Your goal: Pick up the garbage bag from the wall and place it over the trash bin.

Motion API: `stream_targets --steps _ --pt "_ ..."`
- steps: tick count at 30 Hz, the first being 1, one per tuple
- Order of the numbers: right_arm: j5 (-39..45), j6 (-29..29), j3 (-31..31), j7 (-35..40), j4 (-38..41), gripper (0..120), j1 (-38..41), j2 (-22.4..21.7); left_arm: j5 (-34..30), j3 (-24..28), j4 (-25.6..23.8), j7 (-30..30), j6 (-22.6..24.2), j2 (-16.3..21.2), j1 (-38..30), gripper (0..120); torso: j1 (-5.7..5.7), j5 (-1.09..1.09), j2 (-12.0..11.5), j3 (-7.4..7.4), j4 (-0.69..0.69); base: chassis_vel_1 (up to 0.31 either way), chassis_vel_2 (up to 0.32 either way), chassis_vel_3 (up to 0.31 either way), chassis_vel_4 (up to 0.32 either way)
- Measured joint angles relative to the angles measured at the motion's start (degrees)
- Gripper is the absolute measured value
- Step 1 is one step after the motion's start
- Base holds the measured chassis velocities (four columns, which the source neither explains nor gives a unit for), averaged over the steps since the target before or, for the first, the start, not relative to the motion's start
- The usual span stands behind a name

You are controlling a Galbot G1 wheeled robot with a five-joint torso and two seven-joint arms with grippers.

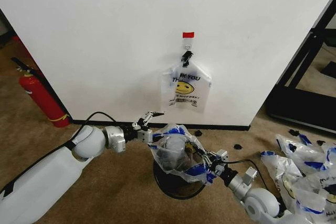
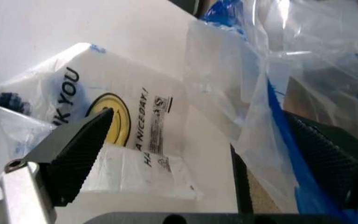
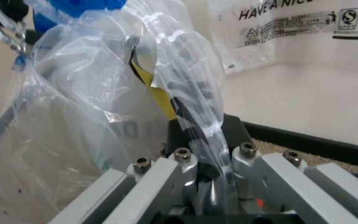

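A: Status, bag (image 1: 176, 153)?
B: Draped over the bin (image 1: 178, 182), crumpled, blue handle patches at both sides. It covers the top; the bin's dark lower wall shows beneath. Bin stands on the carpet (image 1: 121, 187), near the wall (image 1: 105, 35).

A: L gripper (image 1: 152, 115)?
B: Just beside the bag's left edge, arm reaching in from the robot's left. Fingers spread wide. Wrist view: one ribbed pad (image 2: 82, 149) at one side, the other pad (image 2: 328, 158) at the far side, bag film (image 2: 260, 93) and a blue strip passing in front of that far pad. Cannot tell whether the pad touches the film. No grip seen.

A: R gripper (image 1: 210, 163)?
B: At the bag's right edge, arm coming up from lower right. Wrist view: fingers (image 3: 185, 163) closed together with a twisted strand of the bag (image 3: 185, 102) pinched between them. So: clamped on the bag.

A: Other items?
B: A second bag (image 1: 185, 87) with smiley and "THANK YOU" print hangs on the wall from a hook under a red tag (image 1: 188, 34), above the bin. Same print visible in the L wrist view (image 2: 117, 121) and, in part, the R wrist view (image 3: 285, 28). More bags (image 1: 304, 166) lie heaped on the carpet at right. Extinguisher (image 1: 39, 98) leans by the wall at left. Black frame (image 1: 304, 77) at far right.
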Motion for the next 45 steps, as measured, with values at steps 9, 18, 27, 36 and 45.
stream_targets --steps 9,18,27,36,45 --pt "-1.21 0.16 -0.44 3.07 -0.26 1 0.58 0.75 -5.96 -0.02 -2.04 6.17 -1.79 -0.16 -0.08 100 0.0 0.0 0.0 0.0 -0.01 0.0 0.0 0.0 0.0" --pt "4.68 -0.49 -2.9 13.25 4.05 1 -1.22 1.98 -17.09 -1.61 -3.7 5.99 -4.06 -1.58 2.34 100 0.0 0.0 0.0 0.0 -0.02 0.0 0.0 0.0 0.0" --pt "2.76 5.85 -6.74 36.29 8.58 1 -3.56 7.88 -50.99 0.41 -23.83 -40.66 22.78 1.71 15.19 100 0.0 0.01 0.0 0.0 -0.01 0.0 0.0 0.0 0.0" --pt "-1.31 9.81 -5.96 44.59 8.48 1 -3.36 11.24 -72.0 1.18 -35.67 -62.17 36.06 -1.47 28.68 100 -0.01 0.0 0.0 -0.01 0.0 0.0 0.0 0.0 0.0" --pt "-0.86 9.88 -4.44 44.88 8.72 1 -3.08 13.64 -56.75 3.74 -33.04 -52.5 34.73 -3.63 30.96 100 -0.01 0.0 0.0 0.0 -0.01 0.0 0.0 0.0 0.0"
